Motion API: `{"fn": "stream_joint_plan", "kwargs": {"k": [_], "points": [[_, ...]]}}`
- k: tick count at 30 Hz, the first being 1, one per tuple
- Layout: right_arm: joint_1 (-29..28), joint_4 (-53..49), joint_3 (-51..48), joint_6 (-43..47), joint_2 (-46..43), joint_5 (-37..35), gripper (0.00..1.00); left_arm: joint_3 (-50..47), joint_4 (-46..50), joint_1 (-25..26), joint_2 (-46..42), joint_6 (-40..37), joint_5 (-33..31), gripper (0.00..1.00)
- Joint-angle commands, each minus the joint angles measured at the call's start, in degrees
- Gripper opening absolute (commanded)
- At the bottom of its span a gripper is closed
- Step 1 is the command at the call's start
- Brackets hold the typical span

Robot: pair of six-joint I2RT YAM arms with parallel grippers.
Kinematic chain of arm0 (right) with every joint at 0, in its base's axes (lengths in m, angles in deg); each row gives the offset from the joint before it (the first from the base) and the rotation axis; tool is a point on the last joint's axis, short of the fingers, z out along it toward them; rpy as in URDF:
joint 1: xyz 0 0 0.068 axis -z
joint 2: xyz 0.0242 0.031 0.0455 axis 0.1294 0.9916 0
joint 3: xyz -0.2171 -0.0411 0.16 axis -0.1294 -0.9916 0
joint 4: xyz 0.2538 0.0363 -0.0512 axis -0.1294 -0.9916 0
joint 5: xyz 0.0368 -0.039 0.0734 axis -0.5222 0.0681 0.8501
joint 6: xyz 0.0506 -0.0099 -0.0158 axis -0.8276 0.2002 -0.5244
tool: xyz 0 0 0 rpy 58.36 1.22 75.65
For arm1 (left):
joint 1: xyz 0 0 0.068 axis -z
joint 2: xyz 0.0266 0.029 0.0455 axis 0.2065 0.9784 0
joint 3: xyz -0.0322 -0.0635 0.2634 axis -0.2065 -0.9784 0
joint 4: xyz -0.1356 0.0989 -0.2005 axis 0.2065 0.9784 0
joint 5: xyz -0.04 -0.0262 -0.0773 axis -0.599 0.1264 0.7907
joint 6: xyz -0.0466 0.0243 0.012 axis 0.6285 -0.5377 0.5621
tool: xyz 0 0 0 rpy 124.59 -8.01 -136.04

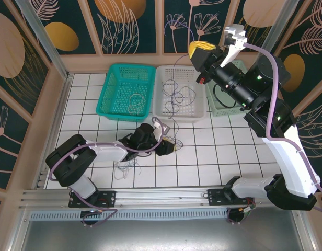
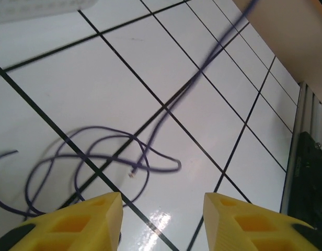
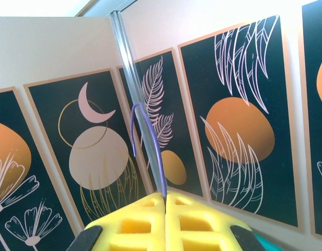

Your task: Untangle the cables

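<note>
Right gripper (image 3: 165, 197), raised far right, clenches a blue cable (image 3: 154, 152). Left gripper (image 2: 162, 201) hangs released over loops (image 2: 135, 170) on the surface. Likely next: lift until the strand pulls free.

Bright even light, glare on glossy tiles (image 2: 160, 222), blurred cable (image 2: 203, 65) in left wrist view

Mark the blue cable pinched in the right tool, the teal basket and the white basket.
blue cable (image 3: 156, 151): right wrist view, on the long strand below its bend.
teal basket (image 1: 133, 66): top external view, on its far rim.
white basket (image 1: 179, 117): top external view, on its near rim.
</note>
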Motion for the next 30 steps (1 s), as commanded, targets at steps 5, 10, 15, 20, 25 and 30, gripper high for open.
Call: {"fn": "stream_joint_plan", "kwargs": {"k": [5,10,15,20,25,30], "points": [[0.00,3.36,0.62,-0.63,0.29,-1.50,0.00,1.07,-6.76,3.89,1.31,13.63,-6.43,0.50],[0.00,3.78,0.55,-1.30,0.23,-1.50,0.00,3.14,-4.34,4.12,3.03,20.82,-13.77,0.51],[-0.01,4.66,0.13,-1.74,0.03,-1.49,0.00,6.03,-4.73,4.21,7.56,24.34,-15.31,0.53],[0.00,4.82,0.68,-1.44,0.03,-3.03,0.00,8.43,-5.06,4.37,10.52,25.06,-15.36,0.30],[0.65,4.56,2.82,1.45,0.84,-7.74,0.00,6.50,-3.02,4.31,9.05,23.98,-18.32,0.03],[2.16,5.64,7.98,7.64,4.55,-14.53,0.00,2.31,0.42,4.36,5.85,22.35,-21.39,0.03]]}}
